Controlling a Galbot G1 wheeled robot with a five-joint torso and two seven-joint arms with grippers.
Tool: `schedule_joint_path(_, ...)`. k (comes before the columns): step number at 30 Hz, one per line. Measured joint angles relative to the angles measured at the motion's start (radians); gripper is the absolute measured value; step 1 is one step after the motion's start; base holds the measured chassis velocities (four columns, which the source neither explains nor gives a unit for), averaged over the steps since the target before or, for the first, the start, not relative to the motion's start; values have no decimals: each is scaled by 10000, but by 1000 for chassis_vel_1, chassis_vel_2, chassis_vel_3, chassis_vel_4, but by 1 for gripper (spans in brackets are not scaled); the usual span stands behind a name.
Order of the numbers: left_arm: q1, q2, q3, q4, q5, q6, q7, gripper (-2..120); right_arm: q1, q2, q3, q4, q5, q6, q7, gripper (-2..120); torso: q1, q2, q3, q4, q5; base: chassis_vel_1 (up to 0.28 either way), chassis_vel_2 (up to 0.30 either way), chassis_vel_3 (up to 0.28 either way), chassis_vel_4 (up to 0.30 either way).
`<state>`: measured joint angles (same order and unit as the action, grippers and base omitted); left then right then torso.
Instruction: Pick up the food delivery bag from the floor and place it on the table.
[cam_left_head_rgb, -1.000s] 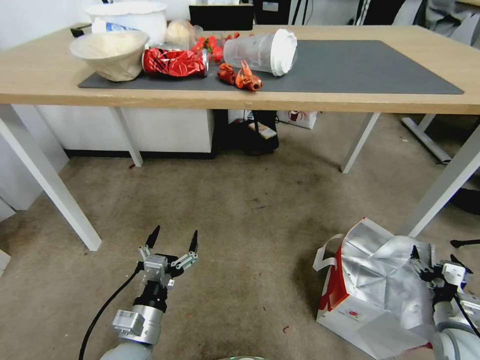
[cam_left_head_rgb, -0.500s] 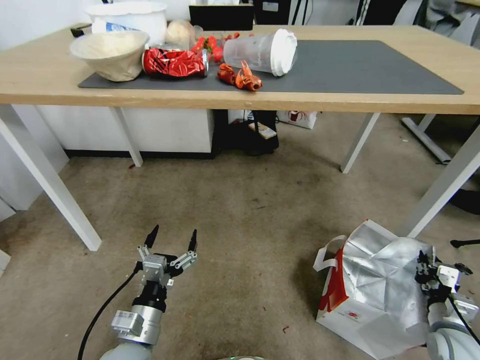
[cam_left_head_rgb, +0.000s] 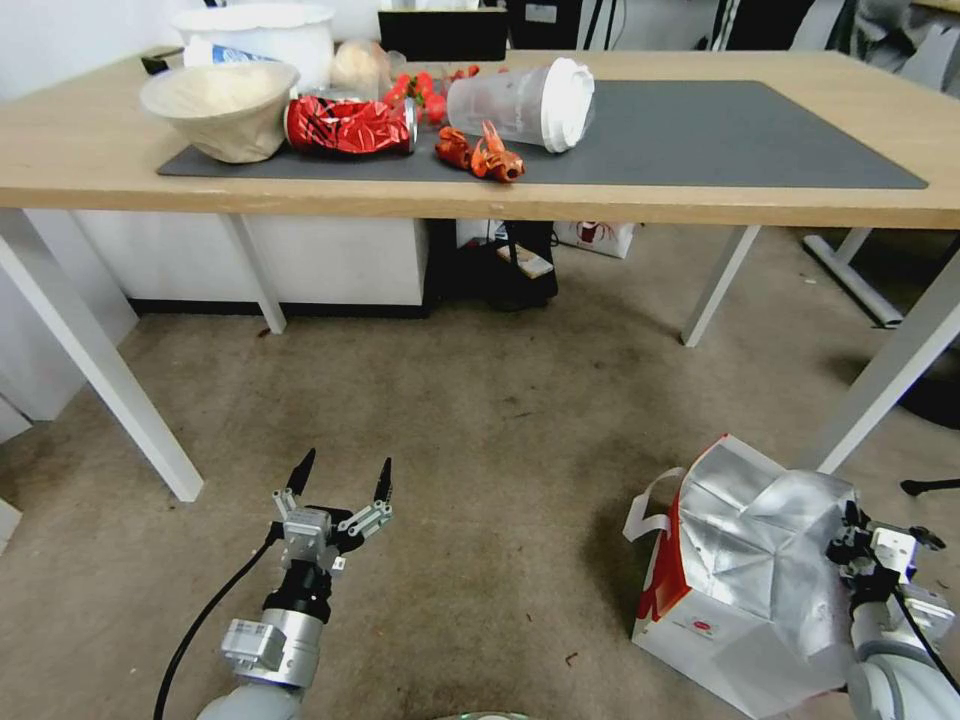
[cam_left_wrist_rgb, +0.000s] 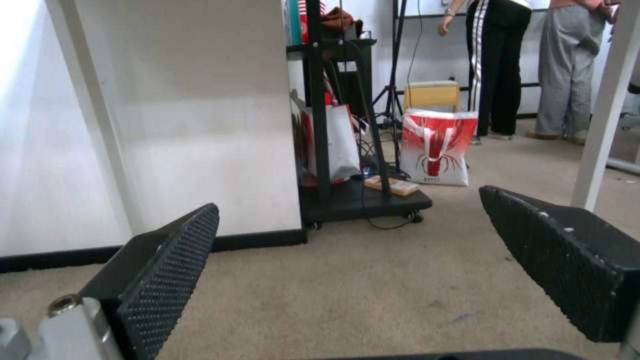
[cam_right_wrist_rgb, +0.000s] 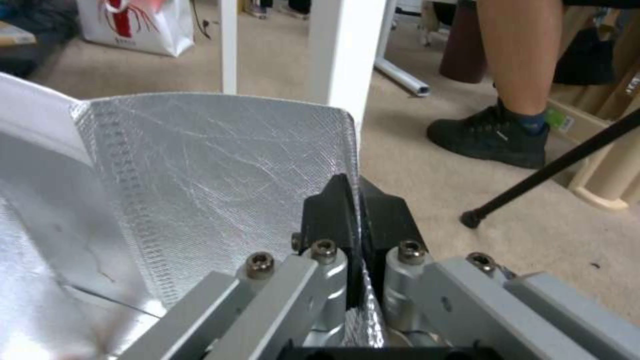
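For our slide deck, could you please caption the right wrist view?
Right gripper shut on the silver-foil-lined rim of the white paper delivery bag over beige carpet.

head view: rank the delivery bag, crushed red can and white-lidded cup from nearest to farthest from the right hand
1. food delivery bag, on the floor; the right hand is pinching its foil edge.
2. plastic cup with white lid, lying sideways mid-table.
3. crushed red can, farther left on the mat.

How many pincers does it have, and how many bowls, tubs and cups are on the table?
Pincers: 2, left pincer and right pincer
Bowl: 1
Tub: 1
Cup: 1
Total: 5
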<state>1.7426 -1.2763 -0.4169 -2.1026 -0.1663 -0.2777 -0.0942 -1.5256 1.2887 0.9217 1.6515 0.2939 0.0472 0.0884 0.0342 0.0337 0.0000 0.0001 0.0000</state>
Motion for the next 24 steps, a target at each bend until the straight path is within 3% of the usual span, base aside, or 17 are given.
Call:
schedule_joint_path(13,-24,90,-92,6,-18,102,-7,98,-1297,-313,-370,2729,868,-744,-927,0,0,1,0,0,0,0,0,0,0)
schedule_joint_path(16,52,164,-275,-113,-132,118,52,98,-1927,-1127,-498,4084,1444,-1448,-1312,0,0,1,0,0,0,0,0,0,0)
schedule_joint_path(24,-20,275,-426,13,-207,-175,270,99,-2425,-2546,-48,5555,2763,-1895,-2945,0,0,1,-1,0,-1,0,0,0,0)
